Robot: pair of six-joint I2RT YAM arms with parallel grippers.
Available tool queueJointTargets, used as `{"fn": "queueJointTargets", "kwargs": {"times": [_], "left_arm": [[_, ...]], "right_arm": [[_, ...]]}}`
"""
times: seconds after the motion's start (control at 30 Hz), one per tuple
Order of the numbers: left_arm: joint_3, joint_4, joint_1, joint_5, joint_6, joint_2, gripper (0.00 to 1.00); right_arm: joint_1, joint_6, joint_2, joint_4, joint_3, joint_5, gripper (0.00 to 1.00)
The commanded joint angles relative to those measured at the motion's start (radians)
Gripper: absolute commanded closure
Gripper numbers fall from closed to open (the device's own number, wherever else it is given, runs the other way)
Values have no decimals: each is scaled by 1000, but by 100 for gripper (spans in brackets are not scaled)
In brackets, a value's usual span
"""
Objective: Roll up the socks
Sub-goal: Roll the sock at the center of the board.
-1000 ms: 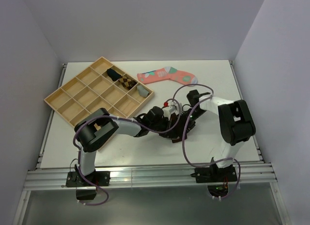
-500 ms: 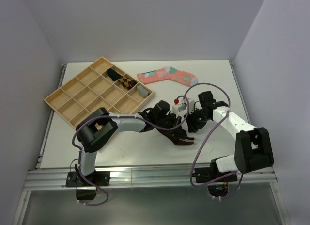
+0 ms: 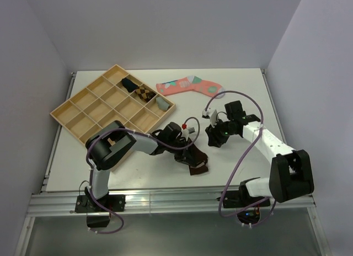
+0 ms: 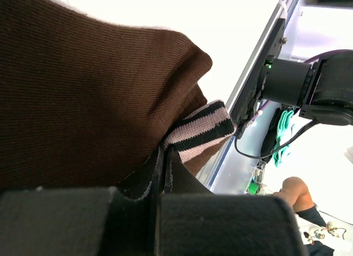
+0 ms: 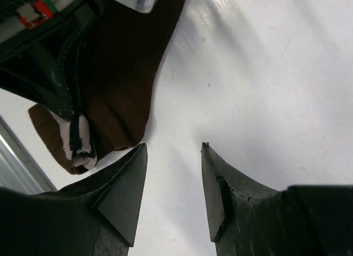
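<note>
- The brown sock (image 3: 197,163) lies bunched on the tabletop (image 3: 138,170) near the front edge, between the two arms. Its striped cuff (image 4: 201,129) is tucked against the body of the sock, so the roll looks begun but not finished.
- The left claw (image 4: 164,159) is pinched tight on a fold of the brown fabric just beside the cuff. The wrist view does not show how many layers it holds.
- The right claw (image 5: 168,181) hangs with its fingers spread and nothing between them. It is over bare tabletop just beside the sock's edge and does not touch it.
- The step in hand, as I judge it, is turning the cuff end over the rest of the sock. The pinch should take in every layer of the fold, or the soft knit will slide and the bundle will loosen.
- The left wrist should turn over the sock, not drag it across the tabletop, so each wrap lands on the one below.
- The right claw would help most by coming down on the loose far end and pinning it flat, which gives the roll something to tighten against. It should come in from the open side, because the left arm is close.
- Letting go too soon is the main risk, since the fabric will likely spring open.
- The pink sock (image 3: 190,86) and the wooden tray (image 3: 71,110) are well apart from this work. A small grey sock (image 3: 161,103) sits in one compartment at the tray's right edge.
</note>
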Motion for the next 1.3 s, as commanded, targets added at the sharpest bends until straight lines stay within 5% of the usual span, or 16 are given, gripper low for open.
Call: {"fn": "queueJointTargets", "kwargs": {"times": [0.0, 0.13, 0.37, 0.63, 1.27], "left_arm": [[-78, -87, -29, -89, 12, 22, 100], [-51, -138, -27, -123, 38, 28, 100], [63, -329, 88, -180, 188, 73, 100], [103, -298, 197, -139, 238, 56, 100], [-17, -156, 70, -126, 295, -74, 100]], "right_arm": [[0, -54, 5, -48, 87, -81, 48], [0, -68, 65, -140, 138, -127, 50], [-1, -28, 52, -59, 150, -75, 48], [-3, 53, 172, -47, 210, -82, 50], [29, 203, 609, -148, 535, -136, 48]]}}
